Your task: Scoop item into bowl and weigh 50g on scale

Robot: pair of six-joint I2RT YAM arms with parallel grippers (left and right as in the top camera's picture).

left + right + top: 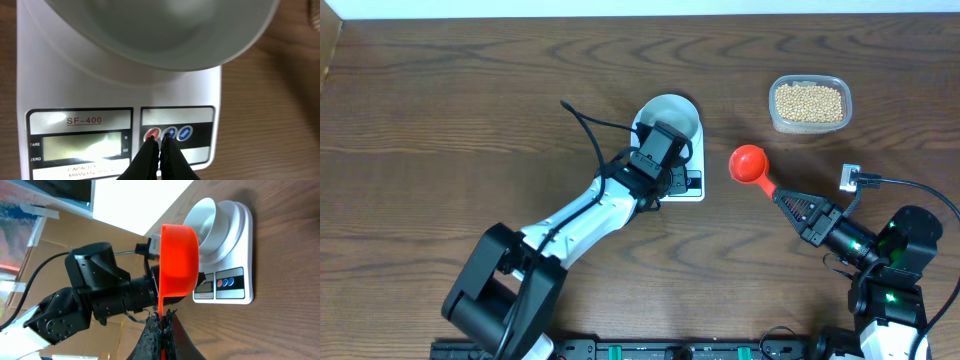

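The white scale [691, 184] stands mid-table with the pale grey-blue bowl [669, 117] on it; the bowl looks empty. My left gripper [158, 139] is shut, its fingertips at the red round button [150, 133] on the scale's panel [120, 95], below the bowl [160, 30]. The display [82, 146] shows no readable digits. My right gripper [164, 315] is shut on the handle of an orange-red scoop [178, 260], held right of the scale; the scoop [748, 163] looks empty. The tan beans [809, 101] fill a clear tub [775, 123] at the back right.
Black cables trail from the left arm [582, 125]. The right arm's base [900, 250] stands at the front right. The left arm's base [505, 290] stands at the front left.
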